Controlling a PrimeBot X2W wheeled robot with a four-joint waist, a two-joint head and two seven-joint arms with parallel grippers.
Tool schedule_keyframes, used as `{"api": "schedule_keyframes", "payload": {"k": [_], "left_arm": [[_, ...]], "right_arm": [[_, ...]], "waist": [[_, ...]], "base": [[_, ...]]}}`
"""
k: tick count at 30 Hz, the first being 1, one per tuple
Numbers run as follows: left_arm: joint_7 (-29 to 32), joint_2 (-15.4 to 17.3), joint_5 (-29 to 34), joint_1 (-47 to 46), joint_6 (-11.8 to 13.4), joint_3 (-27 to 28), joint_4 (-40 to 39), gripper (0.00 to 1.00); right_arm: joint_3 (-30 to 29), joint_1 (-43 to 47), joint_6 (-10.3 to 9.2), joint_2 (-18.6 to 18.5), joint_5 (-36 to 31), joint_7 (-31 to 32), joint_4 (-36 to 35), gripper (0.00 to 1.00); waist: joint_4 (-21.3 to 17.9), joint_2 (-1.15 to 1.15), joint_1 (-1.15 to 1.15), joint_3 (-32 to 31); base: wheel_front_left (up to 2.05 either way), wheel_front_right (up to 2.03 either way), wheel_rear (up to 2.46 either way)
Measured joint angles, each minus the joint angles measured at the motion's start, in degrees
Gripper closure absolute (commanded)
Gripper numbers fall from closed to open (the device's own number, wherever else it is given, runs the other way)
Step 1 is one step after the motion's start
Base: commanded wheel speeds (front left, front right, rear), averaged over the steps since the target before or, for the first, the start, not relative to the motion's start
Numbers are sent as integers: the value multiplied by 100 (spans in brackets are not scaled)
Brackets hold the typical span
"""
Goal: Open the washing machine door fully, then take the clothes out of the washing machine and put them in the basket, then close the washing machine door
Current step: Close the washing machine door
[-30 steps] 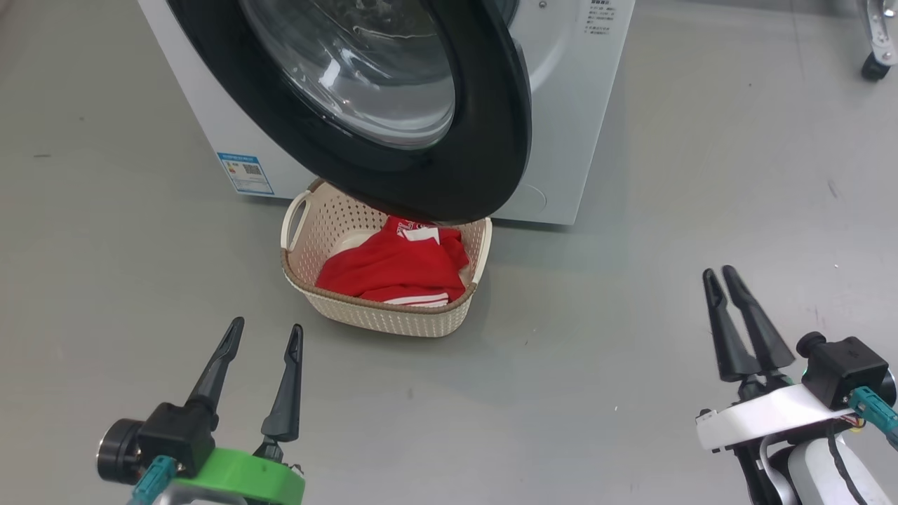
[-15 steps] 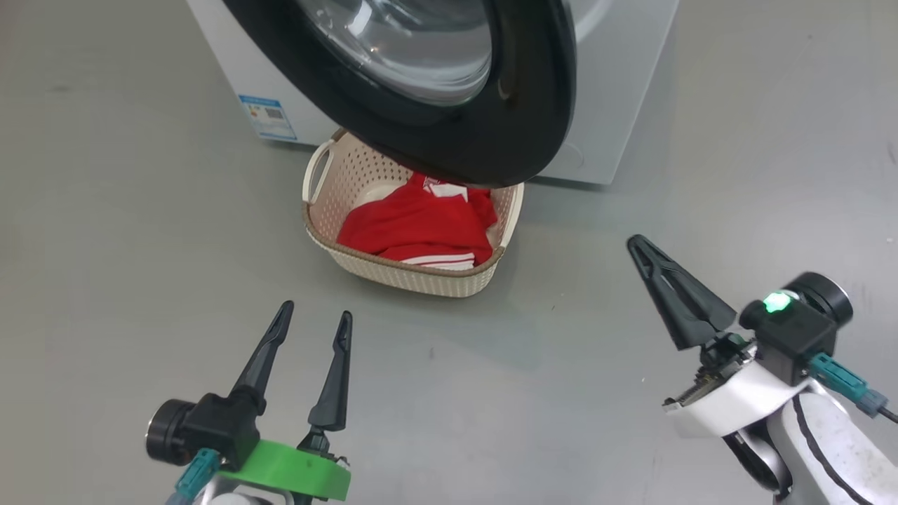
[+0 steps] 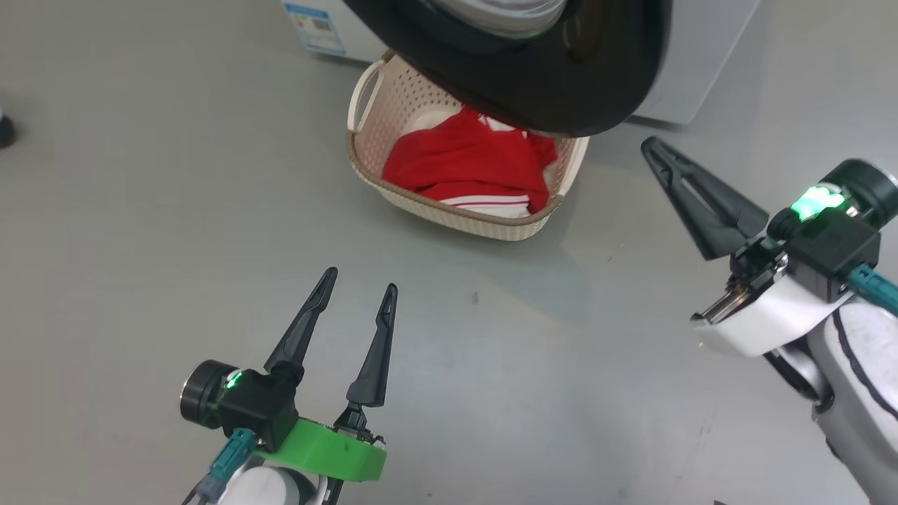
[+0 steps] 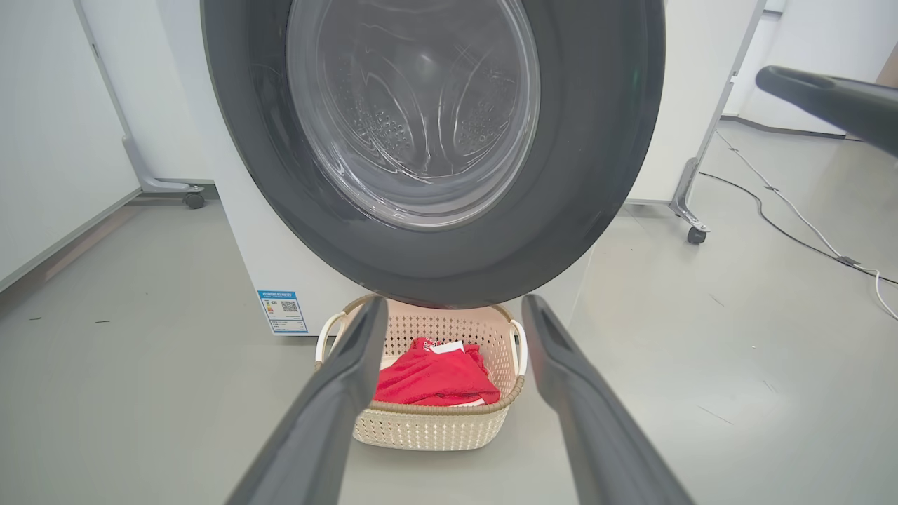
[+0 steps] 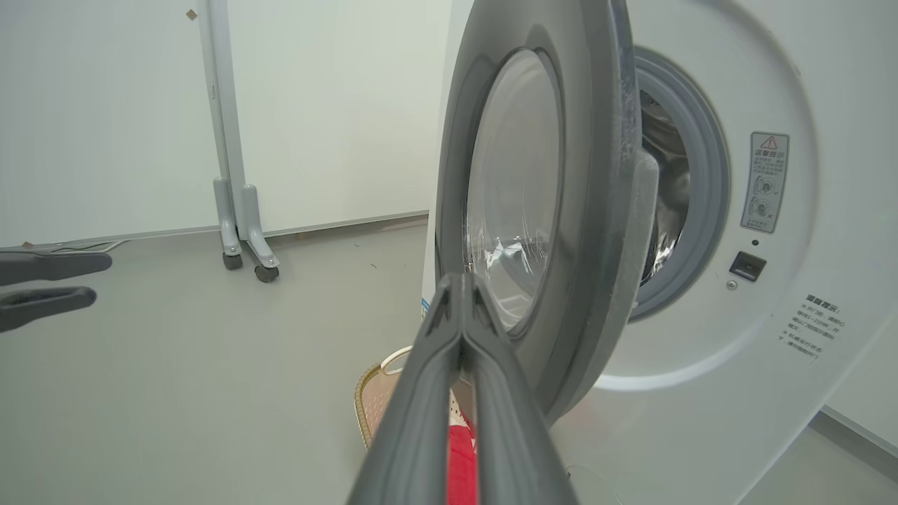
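Note:
The washing machine stands with its glossy black washing machine door partly open, hanging over the far end of the basket. The red clothes lie in that cream basket. My left gripper is open and empty, on the near side of the basket. My right gripper is shut on nothing, its tip just right of the door's free edge and apart from it.
The steel drum shows behind the door. White panels on wheeled feet stand to both sides of the machine. A cable runs over the grey floor on the right. A dark object sits at the left edge.
The head camera has tilted down, so the machine and basket slid up the picture. My right gripper's fingers closed and it moved towards the door's edge. The left gripper stayed open.

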Motion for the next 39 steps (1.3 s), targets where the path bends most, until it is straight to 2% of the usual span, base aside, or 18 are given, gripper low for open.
{"api": "schedule_keyframes", "payload": {"k": [17,27,32,39], "left_arm": [[0,-87,8,-304,-11,-147,-20,0],[0,-94,-121,-465,12,-390,-44,0],[0,-102,-416,-602,93,-469,-202,0],[0,-108,-444,-716,186,-548,-311,0]], "right_arm": [[-127,-1124,0,-483,506,125,98,100],[-235,-1562,52,-801,688,123,354,100],[-366,-1795,52,-944,782,133,466,100],[-568,-2294,52,-1170,880,233,568,100]], "waist": [[640,0,0,959],[781,0,0,1344],[814,0,0,1478],[884,0,0,1690]], "base": [[0,0,0],[0,0,0],[0,0,0],[0,0,0]]}}
